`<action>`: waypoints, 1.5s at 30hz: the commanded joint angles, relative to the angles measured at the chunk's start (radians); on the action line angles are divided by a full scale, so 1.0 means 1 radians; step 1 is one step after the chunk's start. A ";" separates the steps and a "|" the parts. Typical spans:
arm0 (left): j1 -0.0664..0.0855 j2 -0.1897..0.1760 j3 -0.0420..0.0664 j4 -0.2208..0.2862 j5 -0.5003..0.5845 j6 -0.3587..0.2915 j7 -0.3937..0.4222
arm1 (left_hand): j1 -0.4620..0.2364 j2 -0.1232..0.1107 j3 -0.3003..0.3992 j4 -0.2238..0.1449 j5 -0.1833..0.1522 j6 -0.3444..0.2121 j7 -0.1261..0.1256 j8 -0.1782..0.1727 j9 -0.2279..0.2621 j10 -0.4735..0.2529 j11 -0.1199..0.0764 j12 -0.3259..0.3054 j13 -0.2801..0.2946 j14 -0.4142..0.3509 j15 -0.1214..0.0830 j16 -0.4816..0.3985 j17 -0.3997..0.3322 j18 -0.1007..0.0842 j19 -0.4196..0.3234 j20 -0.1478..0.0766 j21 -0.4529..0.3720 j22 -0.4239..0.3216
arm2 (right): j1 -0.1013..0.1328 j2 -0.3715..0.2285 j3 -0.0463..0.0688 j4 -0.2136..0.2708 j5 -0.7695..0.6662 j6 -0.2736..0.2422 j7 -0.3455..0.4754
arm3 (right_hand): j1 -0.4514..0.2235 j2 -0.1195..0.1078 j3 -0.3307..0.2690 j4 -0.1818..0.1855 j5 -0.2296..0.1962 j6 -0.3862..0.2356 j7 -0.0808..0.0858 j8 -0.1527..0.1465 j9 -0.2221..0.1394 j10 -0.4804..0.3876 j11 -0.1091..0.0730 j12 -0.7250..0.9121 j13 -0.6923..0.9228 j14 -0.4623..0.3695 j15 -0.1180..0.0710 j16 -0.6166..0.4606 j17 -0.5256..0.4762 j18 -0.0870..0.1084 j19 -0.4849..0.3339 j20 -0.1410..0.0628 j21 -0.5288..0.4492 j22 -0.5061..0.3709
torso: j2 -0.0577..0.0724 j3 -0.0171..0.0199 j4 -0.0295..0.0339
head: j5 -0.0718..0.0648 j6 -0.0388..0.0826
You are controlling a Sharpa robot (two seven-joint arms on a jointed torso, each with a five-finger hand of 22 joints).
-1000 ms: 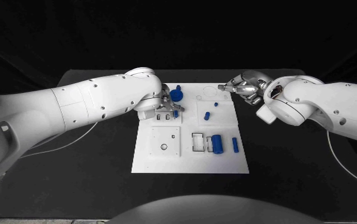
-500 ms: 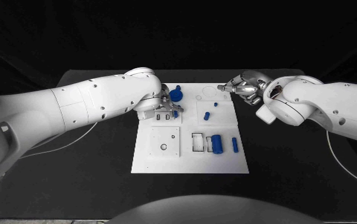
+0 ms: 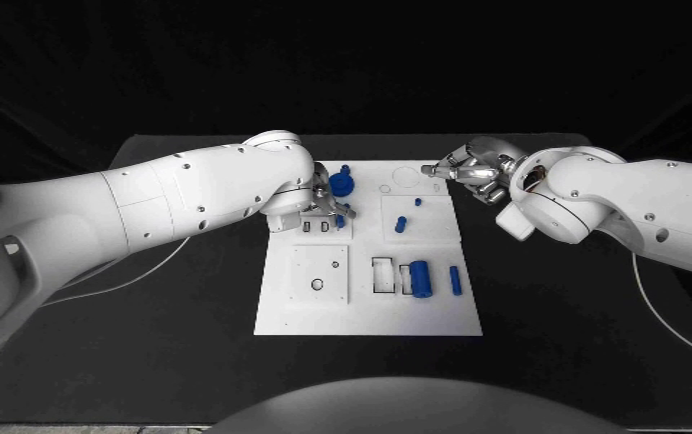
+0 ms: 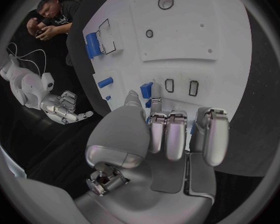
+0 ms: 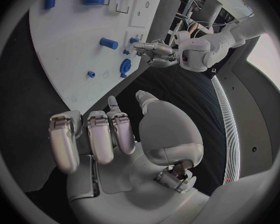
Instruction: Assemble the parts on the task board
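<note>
The flat white task board (image 3: pixel 368 314) lies in the middle of the black table (image 3: pixel 159 354). Closest to the robot, the board has a raised white square panel with a small round hole (image 3: pixel 319 276) on its left side. Just right of that panel lies a fat blue cylinder (image 3: pixel 420 279), with a thin blue bar (image 3: pixel 456 280) beside it, near the board's right edge.

Further back, a short blue peg (image 3: pixel 400 224) lies on the board by itself. Left of it, the left hand (image 3: pixel 320 212) is over the board's left side. Its silver fingers (image 4: pixel 167 134) are bent down side by side, with the thumb next to a small blue block (image 4: pixel 146 90). I cannot tell if the hand grips that block.

At the far end, a round blue knob (image 3: pixel 343 183) stands near the back edge. The right hand (image 3: pixel 469 174) is at the board's far right corner. Its fingers (image 5: pixel 96 134) are curled in, and nothing is in them.
</note>
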 commanded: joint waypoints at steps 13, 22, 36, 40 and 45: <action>-0.002 0.009 0.000 -0.002 0.003 0.021 0.002 | 0.060 0.012 0.026 -0.001 0.023 0.006 -0.003 -0.022 0.016 0.105 -0.010 -0.006 0.260 0.104 -0.010 0.003 0.263 -0.007 0.107 -0.008 0.002 0.263 | -0.001 -0.002 -0.001 0.001 -0.013 0.016 -0.008 | 0.013 0.001 -0.004 -0.005 -0.006 -0.001 0.007 0.006 0.002 0.105 0.007 0.003 0.263 0.104 0.010 0.004 0.263 -0.007 0.103 0.007 0.004 0.263 | 0.000 -0.0001 0.0001 | -0.001 -0.002; -0.002 0.006 0.001 0.001 0.003 0.019 0.002 | 0.067 0.013 0.031 0.000 0.033 0.007 -0.003 -0.026 0.019 0.105 -0.010 -0.006 0.260 0.104 -0.010 0.003 0.263 -0.007 0.107 -0.009 0.002 0.263 | -0.002 -0.003 -0.001 0.001 -0.014 0.018 -0.008 | 0.013 0.001 -0.004 -0.005 -0.006 -0.001 0.007 0.006 0.002 0.105 0.007 0.003 0.263 0.104 0.010 0.004 0.263 -0.007 0.103 0.007 0.004 0.263 | 0.001 0.0000 0.0004 | -0.001 -0.003; -0.002 0.008 0.001 -0.001 0.003 0.019 0.009 | 0.071 -0.001 0.039 0.003 0.098 0.012 -0.003 -0.045 0.037 0.105 -0.010 -0.006 0.260 0.104 -0.011 0.003 0.263 -0.007 0.107 -0.009 0.002 0.263 | -0.004 -0.003 -0.001 -0.002 -0.014 0.021 -0.013 | 0.015 0.000 -0.005 -0.006 -0.007 -0.001 0.007 0.006 0.003 0.105 0.007 0.003 0.263 0.104 0.010 0.004 0.263 -0.007 0.103 0.007 0.004 0.263 | 0.000 0.0001 -0.0001 | -0.001 -0.005; -0.002 0.007 0.001 0.000 0.003 0.016 0.012 | 0.074 -0.004 0.042 0.002 0.109 0.014 -0.004 -0.047 0.040 0.105 -0.011 -0.006 0.260 0.104 -0.011 0.003 0.263 -0.007 0.107 -0.009 0.002 0.263 | -0.006 -0.002 -0.001 -0.003 -0.014 0.022 -0.014 | 0.015 0.000 -0.005 -0.006 -0.007 -0.001 0.007 0.006 0.003 0.105 0.007 0.003 0.263 0.104 0.010 0.004 0.263 -0.007 0.103 0.007 0.004 0.263 | 0.000 0.0004 0.0006 | -0.001 -0.005; -0.002 0.006 0.000 0.000 0.003 0.011 0.016 | 0.081 -0.008 0.046 0.001 0.121 0.017 -0.005 -0.049 0.045 0.105 -0.013 -0.006 0.260 0.104 -0.012 0.003 0.263 -0.007 0.107 -0.009 0.002 0.263 | -0.007 -0.002 -0.001 -0.004 -0.014 0.022 -0.014 | 0.015 0.000 -0.005 -0.006 -0.007 -0.001 0.007 0.006 0.003 0.105 0.007 0.003 0.263 0.104 0.010 0.004 0.263 -0.007 0.103 0.007 0.004 0.263 | 0.000 0.0004 0.0002 | -0.001 -0.005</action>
